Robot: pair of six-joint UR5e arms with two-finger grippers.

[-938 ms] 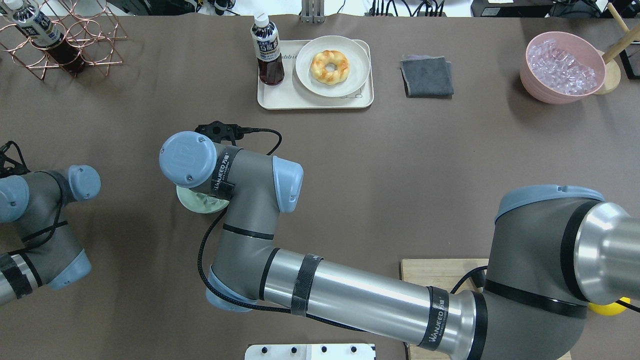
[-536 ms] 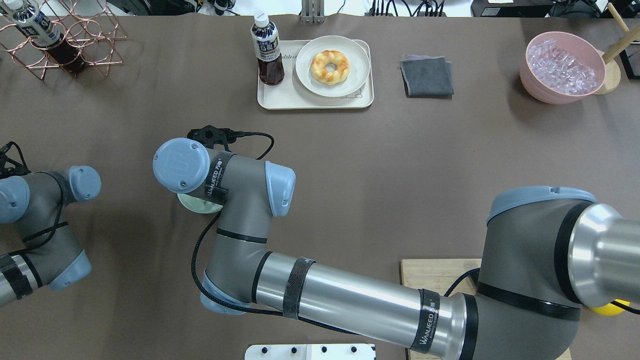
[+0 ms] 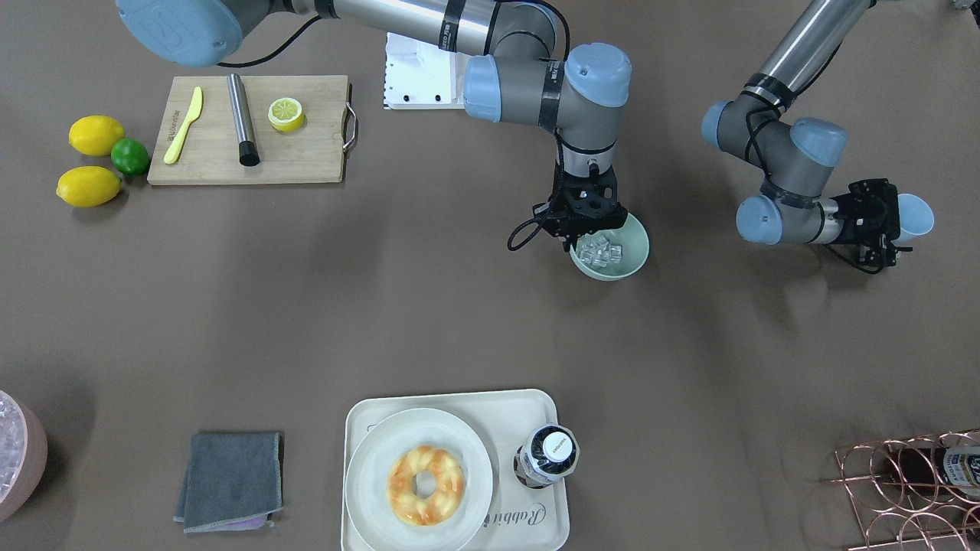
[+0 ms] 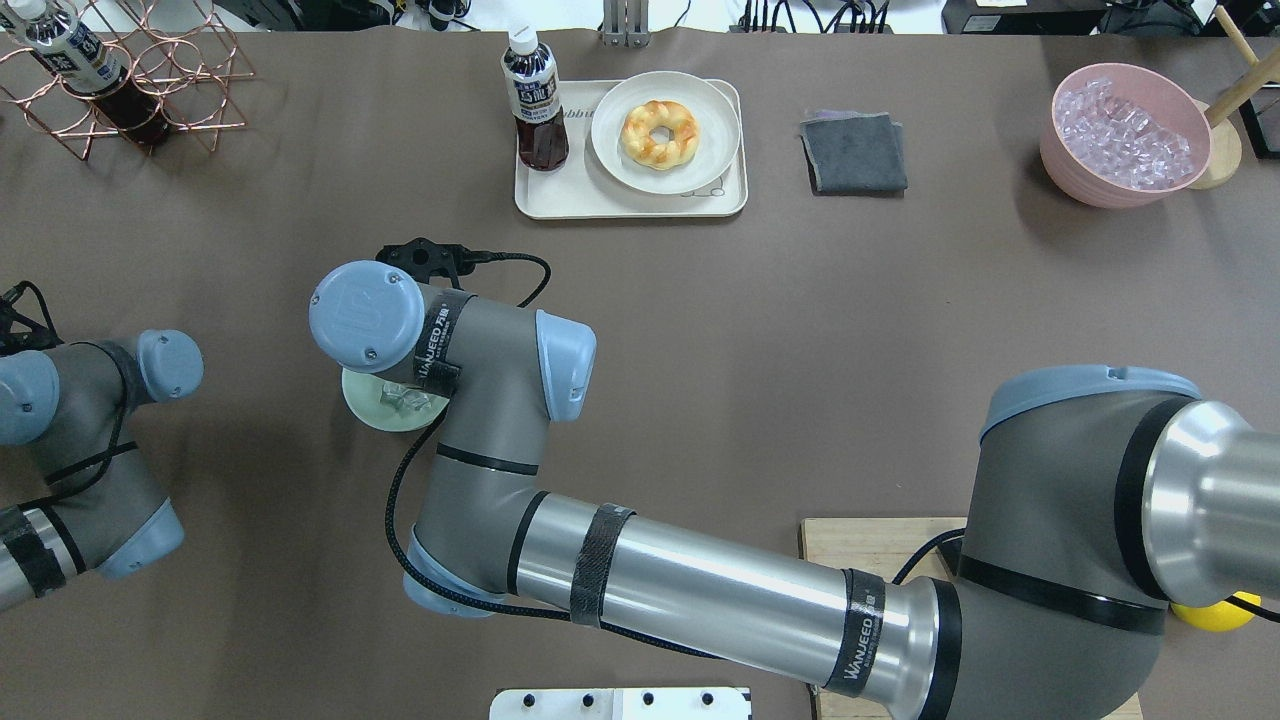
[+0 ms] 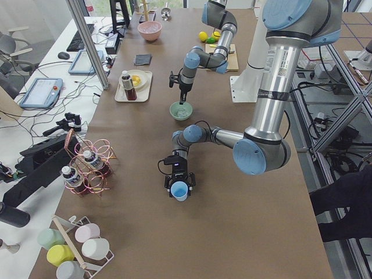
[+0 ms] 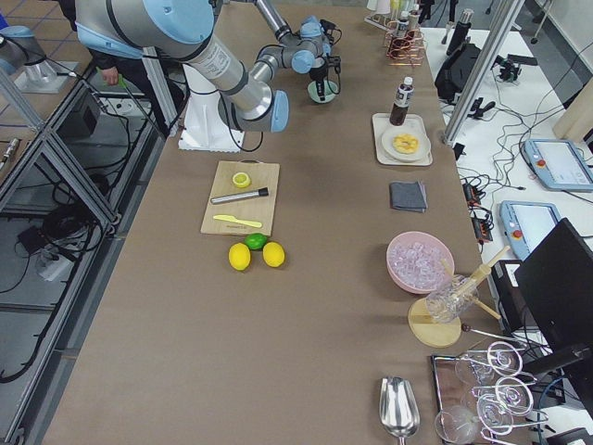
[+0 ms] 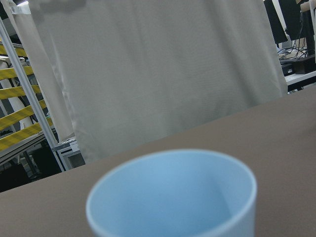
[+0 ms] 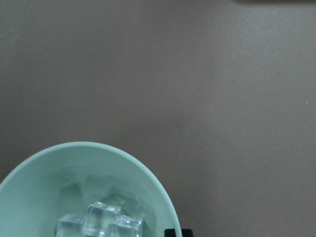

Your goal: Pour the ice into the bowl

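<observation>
The mint-green bowl (image 3: 624,252) stands on the table left of centre and also shows in the overhead view (image 4: 368,408) and the right wrist view (image 8: 44,170). Several clear ice cubes (image 3: 594,249) lie in it (image 8: 98,222). My right gripper (image 3: 584,236) reaches across and points straight down at the bowl's right rim; it appears shut on the rim. My left gripper (image 3: 880,220) is opening around a light blue cup (image 3: 916,217), low over the table. The cup (image 7: 173,197) looks empty.
A pink bowl of ice (image 4: 1125,135) stands far right. A tray (image 4: 630,200) with a doughnut plate and a bottle, and a grey cloth (image 4: 855,150), lie at the far edge. A copper rack (image 4: 130,70) is far left. A cutting board (image 3: 249,130) and lemons lie near the robot's base.
My right wrist swung a little left and then partly back. The bowl under it now sits slightly further left. My left arm has not moved.
</observation>
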